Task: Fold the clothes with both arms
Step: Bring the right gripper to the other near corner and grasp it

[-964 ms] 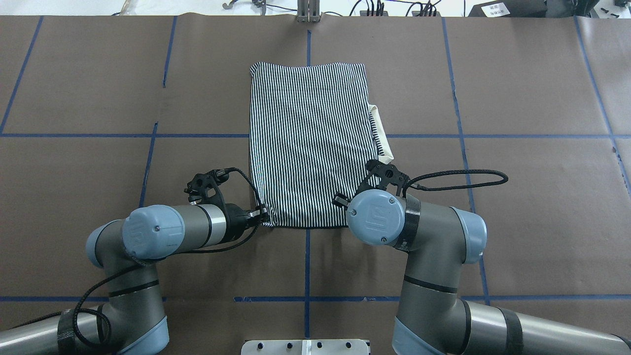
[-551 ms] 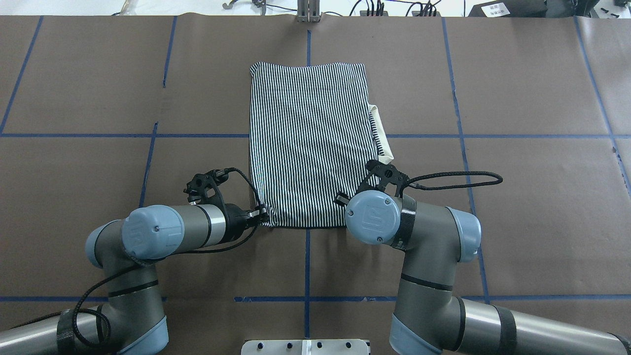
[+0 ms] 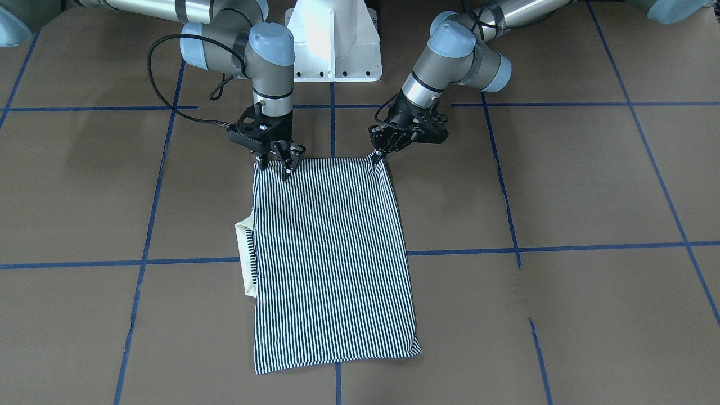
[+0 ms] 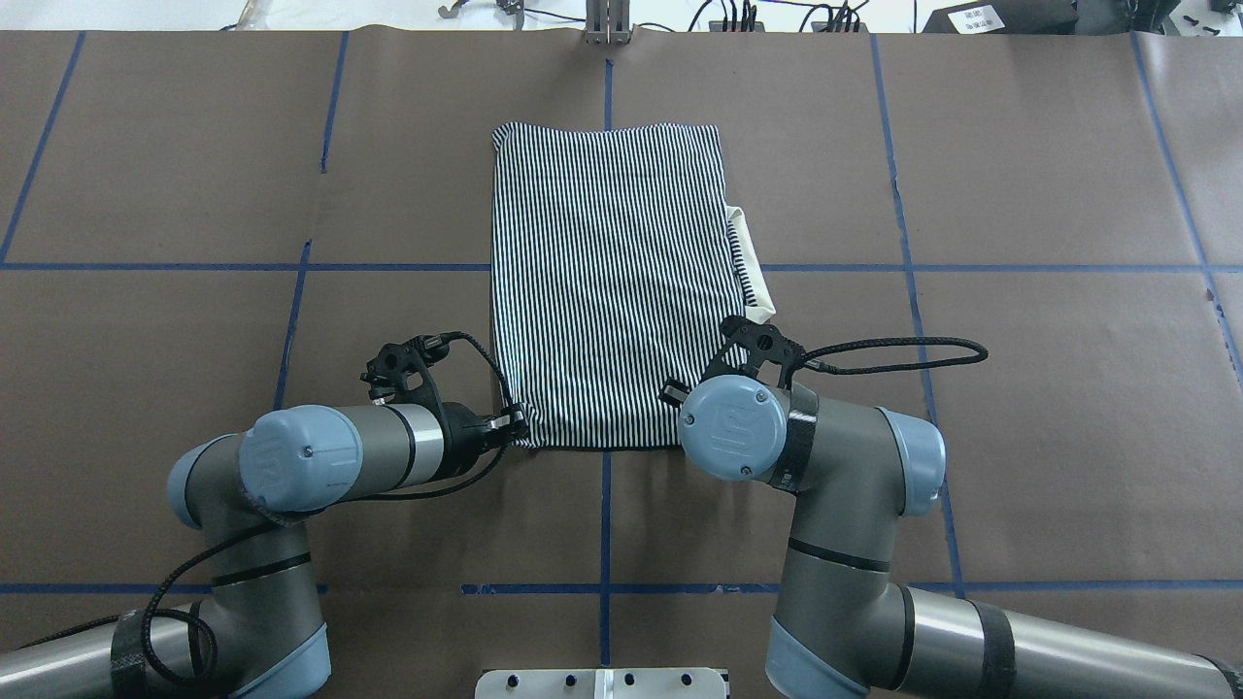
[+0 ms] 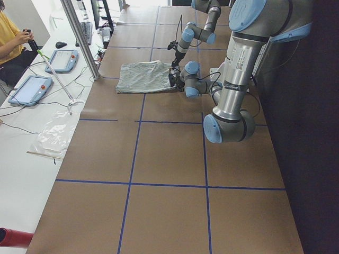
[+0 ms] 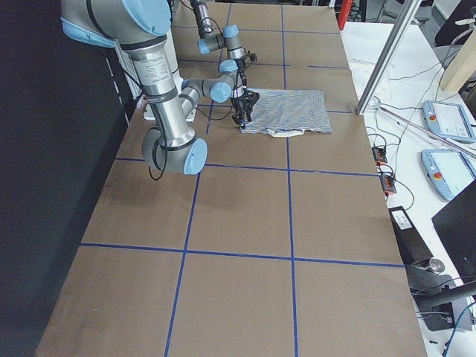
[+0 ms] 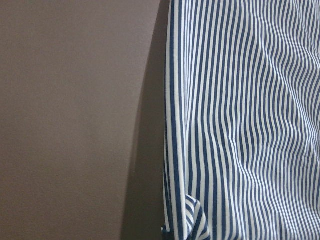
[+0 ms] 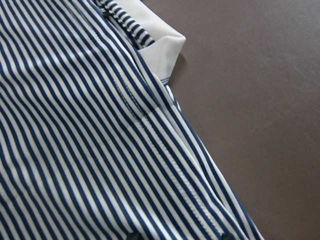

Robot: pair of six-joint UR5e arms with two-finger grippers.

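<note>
The left tool (image 4: 518,423) is clenched on the near left corner of the striped polo shirt (image 4: 612,282). The shirt lies folded in a flat rectangle mid-worktop (image 4: 175,175). The right tool (image 3: 275,164) stands spread over the near right corner, fingertips at the hem. The cream collar (image 4: 755,267) pokes out of the shirt's right edge.

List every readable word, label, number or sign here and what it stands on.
None reads clearly.
Embossed logo on a joint cap of the right arm: letters illegible.
White label on the black box at the far edge: too blurred.
Printed label on the left arm: too small.
Polo shirt: no print shows.
</note>
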